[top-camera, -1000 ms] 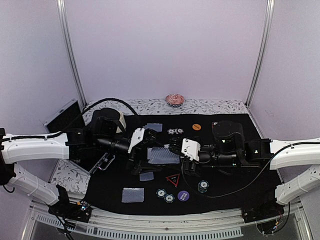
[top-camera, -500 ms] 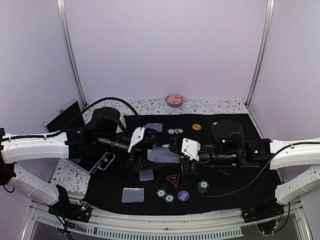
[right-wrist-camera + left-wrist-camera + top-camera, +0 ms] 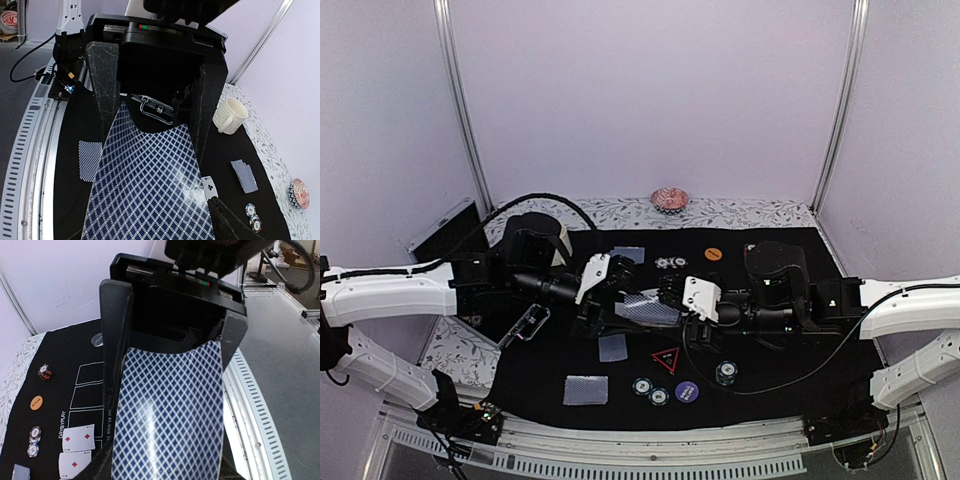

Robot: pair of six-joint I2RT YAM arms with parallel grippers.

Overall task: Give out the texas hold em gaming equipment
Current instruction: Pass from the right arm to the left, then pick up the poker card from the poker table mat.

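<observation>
A stack of blue-backed playing cards (image 3: 645, 308) hangs over the mat's middle between both grippers. My right gripper (image 3: 665, 300) is shut on the cards (image 3: 150, 185), and a club card (image 3: 209, 184) peeks out on the mat beneath them. My left gripper (image 3: 620, 312) is shut on the card edges (image 3: 167, 415), which bow slightly. Single face-down cards (image 3: 613, 348) (image 3: 585, 389) lie nearer the front. Two face-up diamond cards (image 3: 77, 437) lie on printed boxes. The red-outlined triangle (image 3: 666, 358), purple button (image 3: 687, 391), orange button (image 3: 713, 254) and poker chips (image 3: 642, 386) (image 3: 670, 263) rest on the mat.
A cream mug (image 3: 548, 240) stands behind the left arm. The pink ruffled dish (image 3: 670, 198) sits on the patterned cloth at the back. More face-down cards (image 3: 628, 254) lie at the mat's rear, and a metal clasp (image 3: 525, 325) lies left.
The left gripper's jaws have narrowed onto the cards. The stack has stayed at the same height. The right arm has hardly moved.
</observation>
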